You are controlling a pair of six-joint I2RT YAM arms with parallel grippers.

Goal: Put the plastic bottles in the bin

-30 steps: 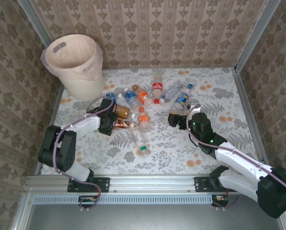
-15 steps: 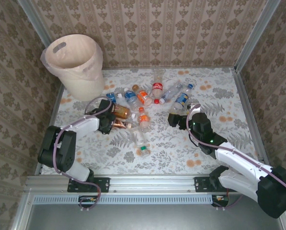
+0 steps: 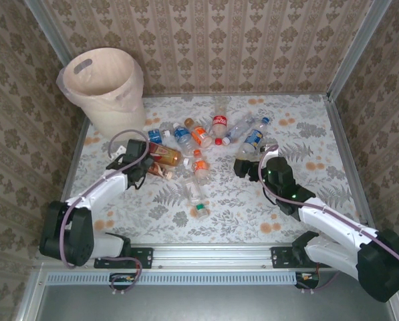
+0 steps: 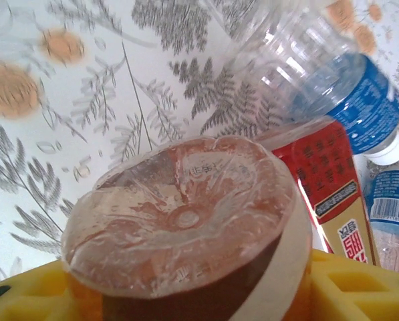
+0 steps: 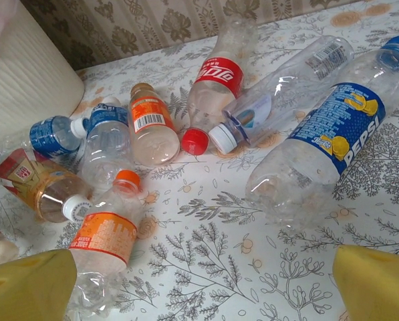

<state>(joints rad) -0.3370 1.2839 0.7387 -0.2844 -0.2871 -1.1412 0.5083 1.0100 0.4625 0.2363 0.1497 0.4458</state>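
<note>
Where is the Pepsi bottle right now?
In the top view, the Pepsi bottle lies right of centre, just beyond the right gripper, beside the clear white-capped bottle.

Robot lab test cell. Wallpaper-print panels (image 3: 219,40) w/ alu frame posts (image 3: 359,47) box in a floral surface (image 3: 306,127); alu rail (image 3: 212,254) at front.
</note>
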